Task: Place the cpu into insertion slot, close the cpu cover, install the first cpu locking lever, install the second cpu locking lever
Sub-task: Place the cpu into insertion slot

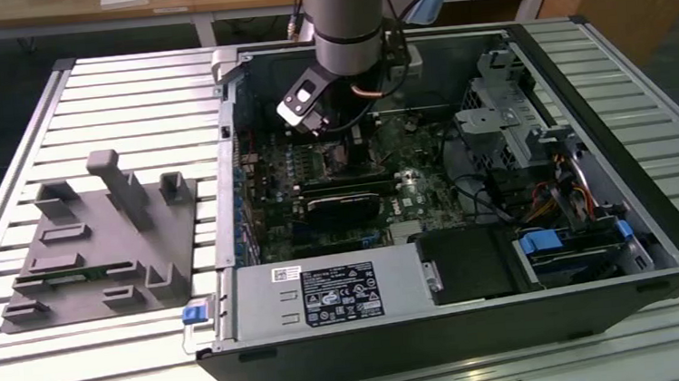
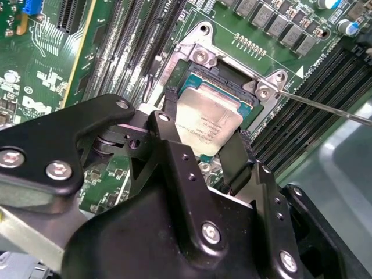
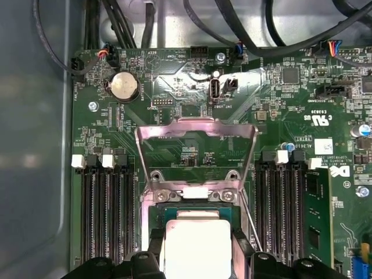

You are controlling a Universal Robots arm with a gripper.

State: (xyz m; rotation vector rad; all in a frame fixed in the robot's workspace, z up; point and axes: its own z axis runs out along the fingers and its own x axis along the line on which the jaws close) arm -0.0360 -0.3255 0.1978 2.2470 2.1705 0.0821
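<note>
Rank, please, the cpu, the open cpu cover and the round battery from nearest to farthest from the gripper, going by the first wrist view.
1. The cpu: nearest, sitting between the jaws of the gripper.
2. The cpu cover: next, raised open just beyond the cpu.
3. The round battery: farthest, past the cover and off to one side.

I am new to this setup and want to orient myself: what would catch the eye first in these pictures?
First the robot arm, which reaches into the open computer case on the slatted table. In the second wrist view the gripper holds the cpu, a pale square chip, at the insertion slot. In the first wrist view the cpu cover stands raised open.
</note>
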